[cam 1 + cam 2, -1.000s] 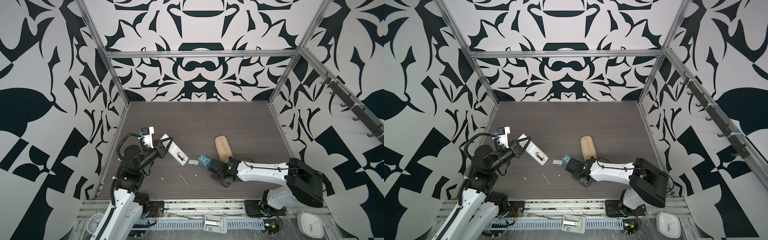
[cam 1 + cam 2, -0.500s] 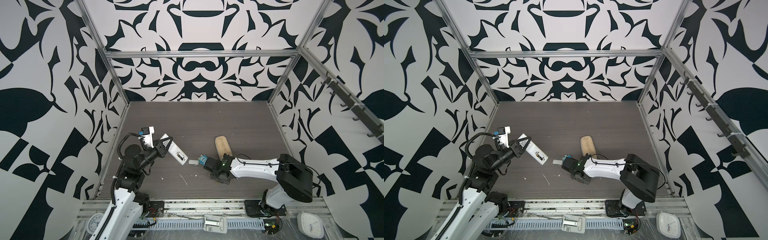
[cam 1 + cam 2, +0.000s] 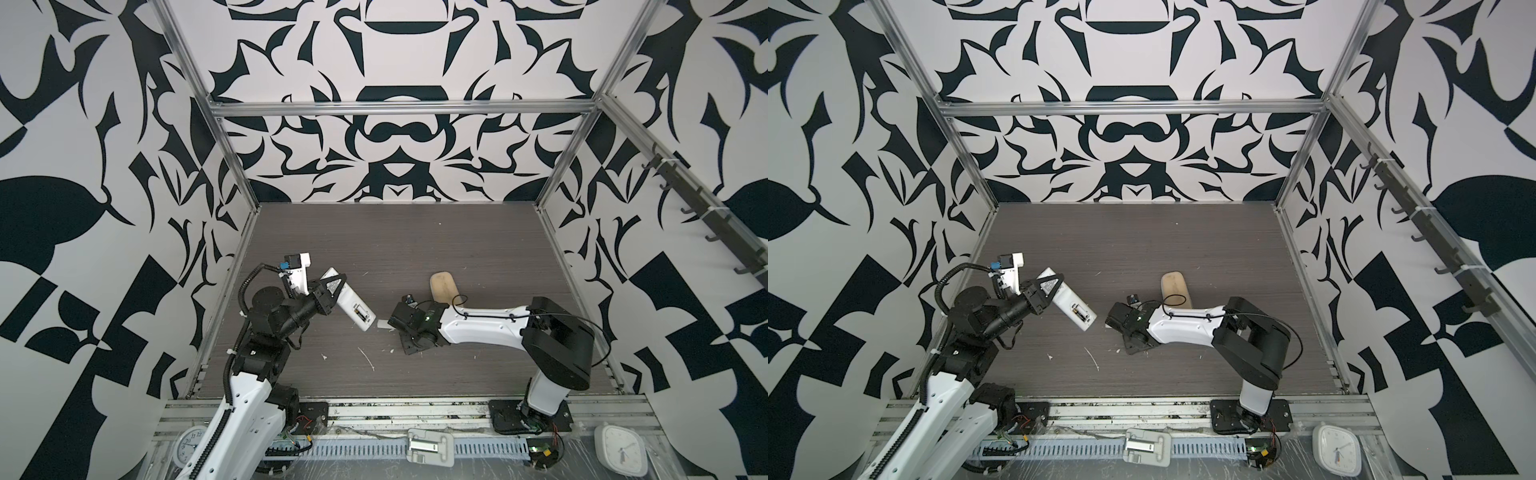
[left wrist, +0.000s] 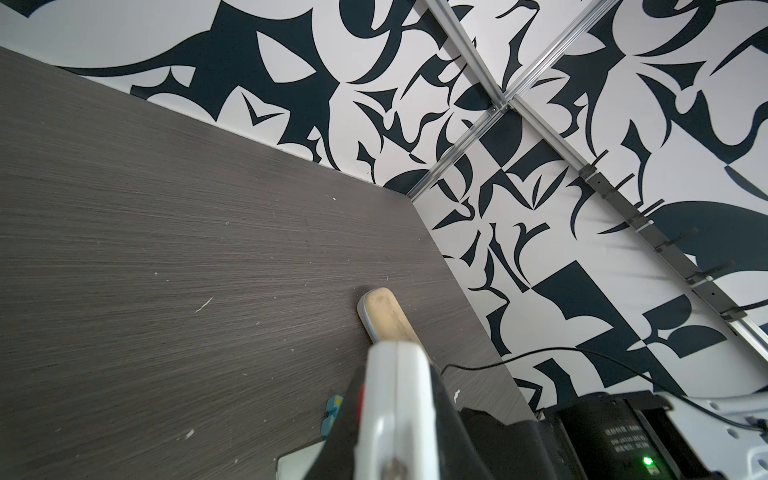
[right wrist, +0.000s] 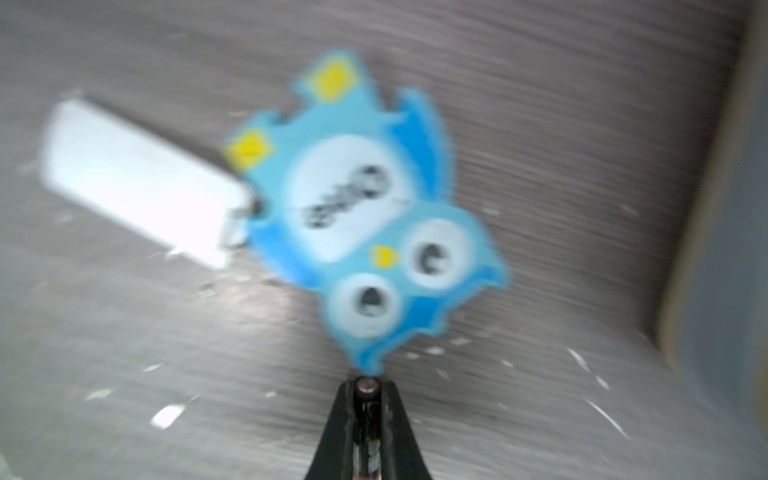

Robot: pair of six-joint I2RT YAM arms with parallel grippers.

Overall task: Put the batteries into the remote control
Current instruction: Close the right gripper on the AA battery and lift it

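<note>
My left gripper [image 3: 332,288] [image 4: 395,415] is shut on the remote control [image 3: 351,305] [image 3: 1069,305] [image 4: 392,370], holding it tilted above the table's left side. Its open compartment faces up, with a small dark and gold piece [image 3: 1076,310] in it. My right gripper [image 5: 368,384] [image 3: 411,345] is shut on a dark battery [image 5: 368,409] whose metal end pokes out between the tips. It hovers low over the table's middle, just short of a blue owl block [image 5: 365,216]. A white cover [image 5: 137,183] [image 3: 381,325] lies beside the owl, between the remote's lower end and my right gripper.
A tan oblong case [image 3: 444,286] [image 3: 1175,286] lies just behind the right wrist. White scraps [image 3: 368,359] dot the dark wood table [image 3: 415,241]. Patterned walls close in three sides. Hooks [image 3: 706,216] line the right wall, and clocks [image 3: 621,451] sit at the front rail.
My right gripper has closed on the battery and shifted left over the owl block, now covered in the top views. The right arm's elbow has swung. The left arm and remote have stayed put.
</note>
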